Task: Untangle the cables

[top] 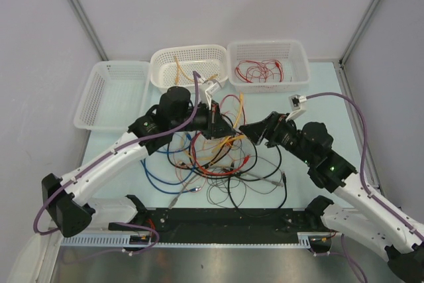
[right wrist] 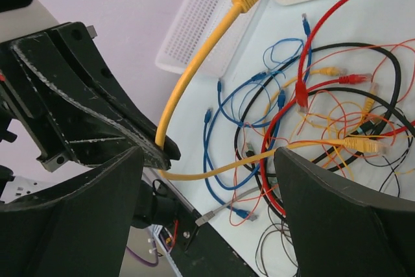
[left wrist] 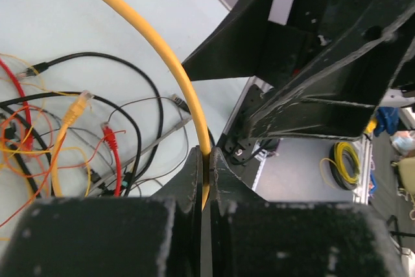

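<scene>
Pinching a yellow cable [left wrist: 165,53], left hand [left wrist: 206,157] over tangled cables [top: 212,160] (right hand [right wrist: 207,163] wide, facing); baskets [top: 109,94] behind.

Along the far edge of the table [top: 318,107], side by side: left basket [top: 89,101], middle basket [top: 189,52], right basket [top: 268,45], with stray cables [top: 258,69] in the latter two. In front of them, mid-table, tangle of cables [top: 212,164]. Over its far side, left tool [top: 220,124], clamped on a single cable [left wrist: 162,50]; just to the right, right tool [top: 255,130]

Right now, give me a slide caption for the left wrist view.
Left gripper shut on a yellow cable, holding it above the tangled cables.
</scene>
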You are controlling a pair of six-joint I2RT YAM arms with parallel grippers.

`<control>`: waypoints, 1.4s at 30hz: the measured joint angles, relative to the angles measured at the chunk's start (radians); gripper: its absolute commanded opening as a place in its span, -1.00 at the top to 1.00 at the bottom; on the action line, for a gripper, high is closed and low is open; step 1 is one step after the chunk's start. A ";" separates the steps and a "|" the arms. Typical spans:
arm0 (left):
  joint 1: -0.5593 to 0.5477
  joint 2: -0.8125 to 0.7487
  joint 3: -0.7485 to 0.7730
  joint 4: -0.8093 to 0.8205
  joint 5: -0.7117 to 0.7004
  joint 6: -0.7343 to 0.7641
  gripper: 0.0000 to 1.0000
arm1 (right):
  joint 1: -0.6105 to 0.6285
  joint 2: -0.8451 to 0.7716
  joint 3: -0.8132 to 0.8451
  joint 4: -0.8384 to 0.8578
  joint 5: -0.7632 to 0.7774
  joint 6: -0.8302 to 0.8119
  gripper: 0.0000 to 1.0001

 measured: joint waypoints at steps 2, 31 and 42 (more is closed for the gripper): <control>0.000 -0.002 -0.017 0.034 0.019 -0.022 1.00 | 0.000 0.015 0.000 0.005 -0.011 0.003 -0.72; 0.000 -0.090 -0.141 0.140 0.027 -0.072 -0.99 | 0.000 0.131 0.071 0.152 -0.064 0.028 1.00; -0.001 -0.281 -0.397 0.259 -0.150 -0.061 -0.99 | -0.056 0.063 0.149 0.021 -0.051 0.064 1.00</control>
